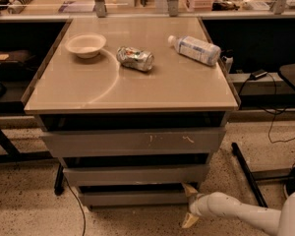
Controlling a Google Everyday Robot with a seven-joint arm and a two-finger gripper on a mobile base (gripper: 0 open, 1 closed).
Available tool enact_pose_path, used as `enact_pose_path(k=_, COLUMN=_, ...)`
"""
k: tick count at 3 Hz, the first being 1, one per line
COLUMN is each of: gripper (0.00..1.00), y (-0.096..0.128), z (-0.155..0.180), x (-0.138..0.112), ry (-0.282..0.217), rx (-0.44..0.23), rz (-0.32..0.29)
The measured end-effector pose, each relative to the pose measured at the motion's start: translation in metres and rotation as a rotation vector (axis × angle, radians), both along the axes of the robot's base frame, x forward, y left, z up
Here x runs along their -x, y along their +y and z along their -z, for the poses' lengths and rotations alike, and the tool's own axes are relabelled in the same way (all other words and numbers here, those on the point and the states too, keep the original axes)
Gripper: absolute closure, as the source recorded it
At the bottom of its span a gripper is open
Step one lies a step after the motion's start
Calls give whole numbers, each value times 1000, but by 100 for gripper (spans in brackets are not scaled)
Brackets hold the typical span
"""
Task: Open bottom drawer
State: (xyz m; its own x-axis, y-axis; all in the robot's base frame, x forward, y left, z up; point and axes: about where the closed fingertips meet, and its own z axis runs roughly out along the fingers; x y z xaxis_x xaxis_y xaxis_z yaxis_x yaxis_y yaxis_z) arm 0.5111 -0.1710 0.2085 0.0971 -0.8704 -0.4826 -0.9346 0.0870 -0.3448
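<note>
The bottom drawer (132, 198) is the lowest, narrowest grey front of the three under the table, and it sits closed. My gripper (189, 205) is at floor level by the drawer's right end, on the white arm that comes in from the lower right. Its two tan fingers are spread apart, one above the other. The upper fingertip (189, 189) reaches the drawer's top right corner and the lower one (188, 221) hangs over the floor. Nothing is held.
Above are the middle drawer (135, 175) and the wide top drawer (132, 141) with pale scratches. The tabletop (137, 90) holds a bowl (85, 45), a crushed can (134, 58) and a plastic bottle (194, 49). A black frame leg (246, 173) and cables (273, 112) lie to the right.
</note>
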Motion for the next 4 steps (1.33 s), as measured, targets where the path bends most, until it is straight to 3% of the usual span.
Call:
enact_pose_path(k=2, gripper=0, y=10, z=17, x=-42, ry=-100, rx=1, rz=-16)
enact_pose_path(k=3, gripper=0, y=14, z=30, x=-50, ry=-95, rx=17, rz=-28)
enact_pose_path(k=4, gripper=0, y=6, z=45, x=-46, ry=-54, rx=26, rz=-22)
